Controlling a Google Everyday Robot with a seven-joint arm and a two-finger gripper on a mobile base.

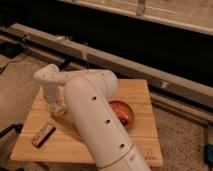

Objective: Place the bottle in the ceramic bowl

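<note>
The ceramic bowl is round, glossy orange-brown, and sits on the wooden table right of centre, partly hidden behind my thick white arm. My gripper hangs from the wrist over the left part of the table, well to the left of the bowl, close to the surface. A small pale shape shows right at the gripper's tip. I cannot tell whether it is the bottle, and the bottle does not show clearly anywhere else.
A flat dark packet with an orange edge lies near the table's front left corner. My arm crosses the middle of the table. A dark wall with a metal rail runs behind the table. Speckled floor surrounds it.
</note>
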